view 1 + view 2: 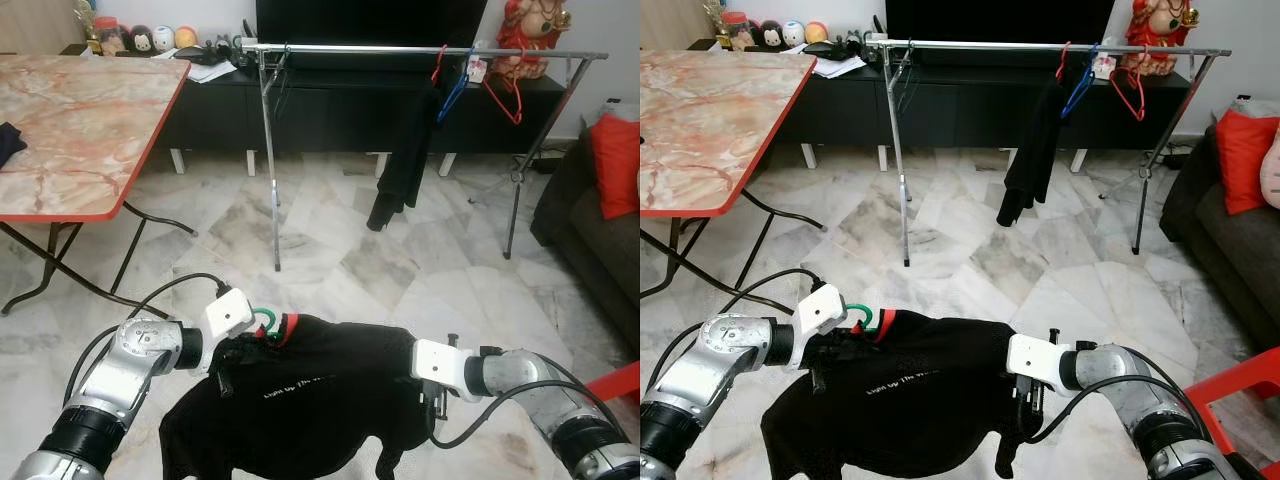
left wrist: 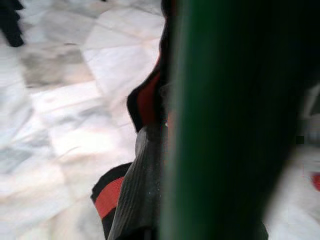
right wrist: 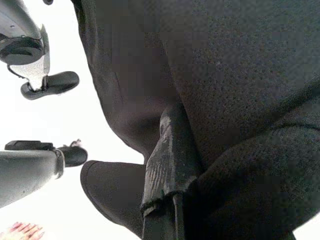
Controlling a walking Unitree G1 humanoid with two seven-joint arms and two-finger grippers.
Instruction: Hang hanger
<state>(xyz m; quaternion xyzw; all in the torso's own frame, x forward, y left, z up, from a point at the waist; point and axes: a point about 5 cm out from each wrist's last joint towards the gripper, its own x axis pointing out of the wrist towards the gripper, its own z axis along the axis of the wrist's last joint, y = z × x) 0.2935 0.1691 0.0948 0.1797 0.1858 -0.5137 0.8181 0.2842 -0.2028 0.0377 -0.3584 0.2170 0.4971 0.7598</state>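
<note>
Two grippers of mine hold one black shirt [image 1: 300, 390] between them, low in front of me, above the marble floor [image 1: 340, 250]. My left gripper [image 1: 222, 362] is at the collar side, where the green hook of the hanger [image 1: 265, 321] comes out beside the red collar trim. I cannot tell if its fingers are closed on the hanger or the cloth, because the shirt covers them; in the left wrist view the green hanger [image 2: 225, 120] is very close and blurred, with black and red cloth next to it. My right gripper [image 1: 437, 398] is at the other side of the shirt. In the right wrist view one finger [image 3: 170, 155] lies pressed against the black cloth, but the second finger is hidden, so I cannot tell its state.

The rail [image 1: 420, 48] stands well apart from me, in front of a dark TV cabinet [image 1: 330, 100]. A black garment [image 1: 403, 160], a blue hanger [image 1: 455, 92] and a red hanger [image 1: 506, 95] hang on it. A marble-top table [image 1: 70, 120] is at my left, a sofa [image 1: 590, 230] with a red cushion [image 1: 618, 165] at my right.
</note>
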